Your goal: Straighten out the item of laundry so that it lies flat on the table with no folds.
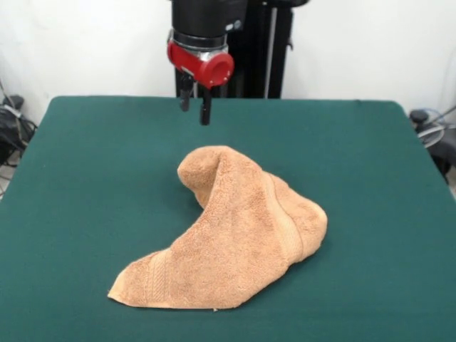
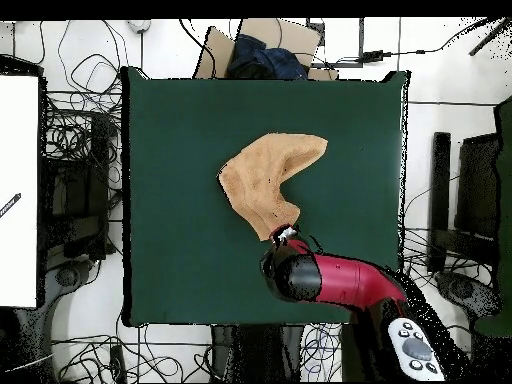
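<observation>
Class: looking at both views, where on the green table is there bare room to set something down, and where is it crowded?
Bare felt surrounds the towel on every side of the table, widest along both side edges. Crowded: the strip between towel and pedestal, where the gripper hangs with fingers slightly apart.

Towel [image 1: 235,242] on table [image 1: 85,178], mid-table

One orange-tan towel [image 1: 231,239] lies crumpled on one green table [image 1: 85,185], at its centre, with one robot gripper [image 1: 195,108] hanging at twelve o'clock.

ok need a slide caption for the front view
Sawyer end effector open, hovering above a crumpled orange-tan towel on the green table.
</observation>
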### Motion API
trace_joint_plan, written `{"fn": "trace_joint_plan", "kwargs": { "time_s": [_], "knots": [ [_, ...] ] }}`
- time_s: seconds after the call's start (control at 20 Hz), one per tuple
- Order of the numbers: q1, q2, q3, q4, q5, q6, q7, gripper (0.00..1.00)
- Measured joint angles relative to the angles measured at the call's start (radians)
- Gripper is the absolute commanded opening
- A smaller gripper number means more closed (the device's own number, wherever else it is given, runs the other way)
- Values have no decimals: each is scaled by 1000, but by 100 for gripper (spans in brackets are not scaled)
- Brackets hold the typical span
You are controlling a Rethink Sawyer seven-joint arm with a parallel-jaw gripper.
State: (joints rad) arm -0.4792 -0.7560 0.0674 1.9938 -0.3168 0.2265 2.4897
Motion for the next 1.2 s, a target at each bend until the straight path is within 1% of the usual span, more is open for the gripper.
{"fn": "trace_joint_plan", "kwargs": {
  "time_s": [0.25, 0.3, 0.4, 0.55, 0.7, 0.8, 0.9, 0.95, 1.2],
  "knots": [
    [0, 64, 0, -29, -12, 0, 0, 100],
    [0, 104, 1, -54, -12, 0, 0, 100],
    [0, 129, 1, -71, -12, 0, 0, 100],
    [2, 208, 1, -136, -12, 0, 0, 100],
    [8, 249, 1, -177, -11, 0, 0, 100],
    [27, 277, 1, -214, -7, 6, 0, 100],
    [38, 283, 1, -226, -4, 13, 0, 100],
    [70, 287, 2, -247, 7, 33, 0, 0],
    [98, 285, 2, -259, 19, 55, 0, 0]
  ]
}}
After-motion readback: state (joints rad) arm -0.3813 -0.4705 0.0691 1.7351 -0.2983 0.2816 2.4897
